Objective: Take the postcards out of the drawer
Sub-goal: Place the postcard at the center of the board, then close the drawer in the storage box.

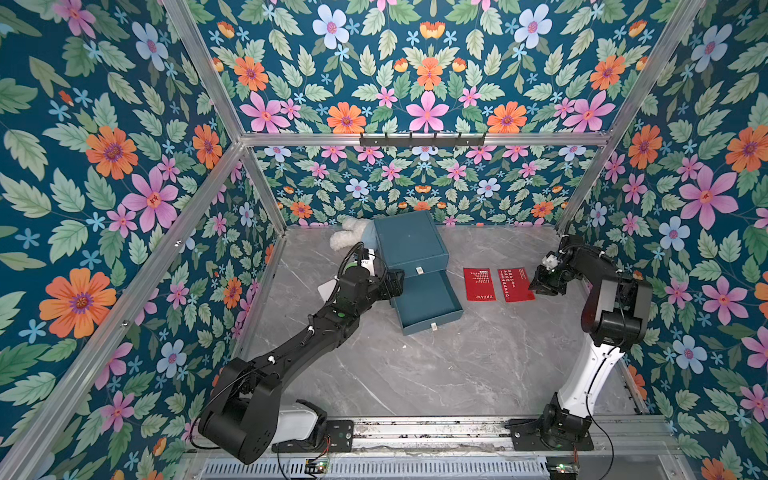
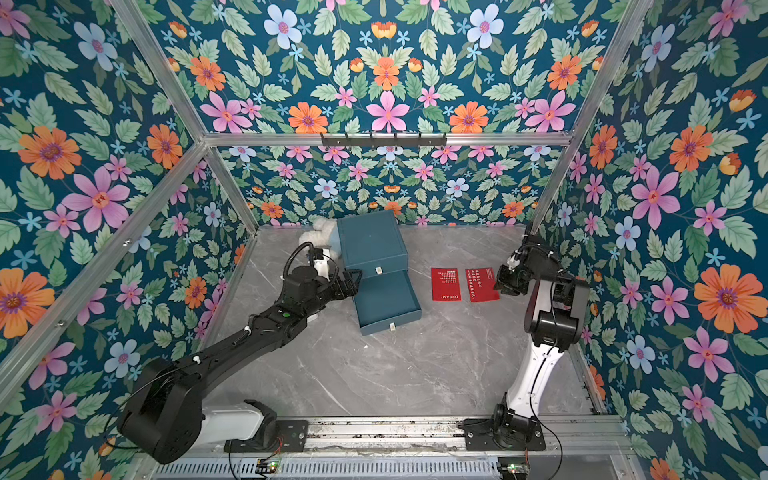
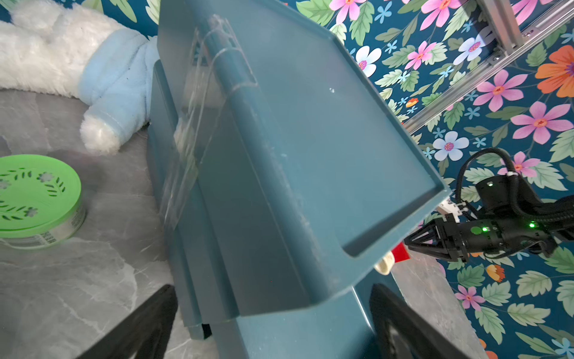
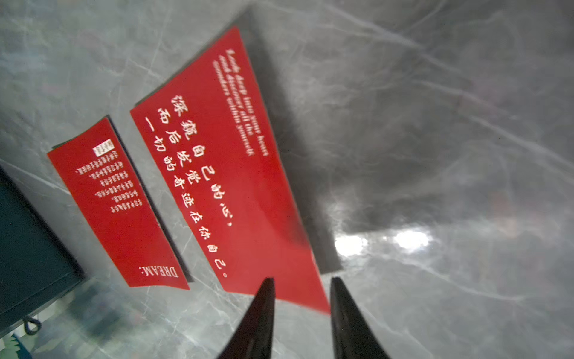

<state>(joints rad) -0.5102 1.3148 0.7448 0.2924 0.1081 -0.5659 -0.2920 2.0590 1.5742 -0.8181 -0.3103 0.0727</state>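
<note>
Two red postcards lie on the grey table to the right of the teal drawer box. One postcard reads DREAM; the other carries white script. The drawer is pulled out and its visible inside is bare. My right gripper is open, and the near corner of the script postcard lies in the gap between its fingers. My left gripper is open wide, straddling the box's left side.
A white plush toy in a light blue robe lies left of the box near the back wall. A round green-lidded tin sits on the table left of the box. Flowered walls close in the table on three sides.
</note>
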